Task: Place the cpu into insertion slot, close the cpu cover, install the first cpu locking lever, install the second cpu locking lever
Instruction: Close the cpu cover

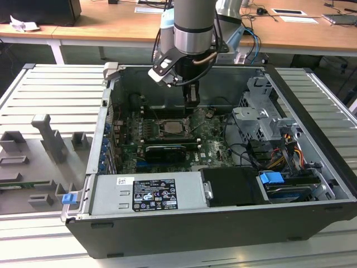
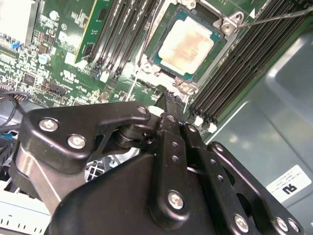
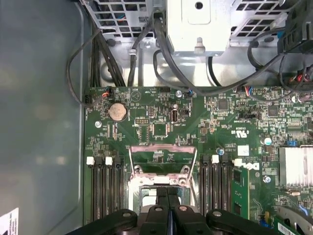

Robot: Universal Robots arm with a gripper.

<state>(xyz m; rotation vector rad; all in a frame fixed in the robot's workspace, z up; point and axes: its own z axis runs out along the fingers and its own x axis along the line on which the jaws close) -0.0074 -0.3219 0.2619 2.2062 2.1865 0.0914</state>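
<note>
The cpu point(image 2: 188, 41), a pale silvery-beige square, lies in the black-rimmed insertion slot point(image 2: 161, 59) on the green motherboard; in the exterior view the cpu point(image 1: 173, 127) sits mid-board. My gripper point(image 2: 171, 98) is shut with nothing between its fingers, its tip just off the slot's edge. In the exterior view the gripper point(image 1: 192, 100) hangs a little above and behind the socket. The cpu cover point(image 3: 164, 147), a thin grey frame, stands raised, with green board showing through its window. A thin metal lever point(image 2: 279, 17) sticks out free beside the slot.
Long black memory slots point(image 2: 230, 68) flank the socket on both sides. The open computer case point(image 1: 312, 106) walls in the board. A grey power supply point(image 1: 148, 192) sits at the front and a drive cage point(image 1: 259, 120) with cables on the exterior view's right.
</note>
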